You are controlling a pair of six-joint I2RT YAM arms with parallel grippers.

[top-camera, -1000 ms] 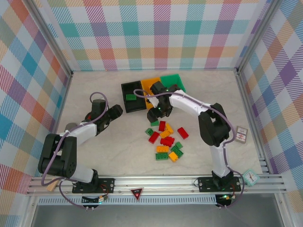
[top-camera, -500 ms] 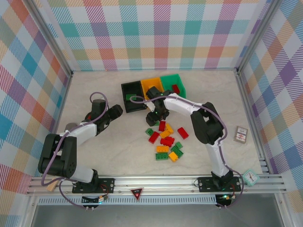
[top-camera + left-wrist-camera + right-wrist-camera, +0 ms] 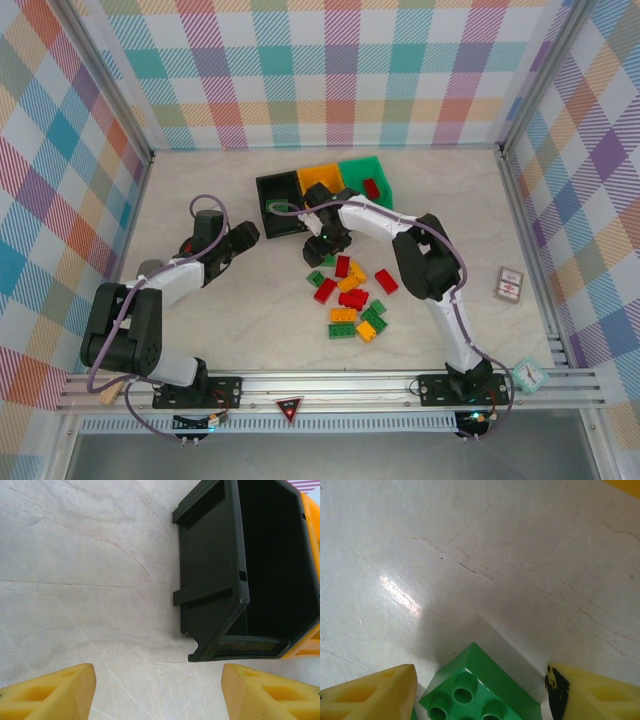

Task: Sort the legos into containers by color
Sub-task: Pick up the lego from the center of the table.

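Note:
The containers stand in a row at the back: a black bin, an orange-yellow bin and a green bin with a red lego inside. Several red, green and orange legos lie loose on the table in front. My right gripper is low over the table by the black bin's front. It is open, and a green lego lies between its yellow fingers without touching them. My left gripper is open and empty, facing the black bin.
A green piece lies in the black bin under the right arm's cable. A small card and a little clock sit at the right. Bare marble table spreads between the arms.
The right arm has moved down to the table by the black bin. The left arm has stayed still.

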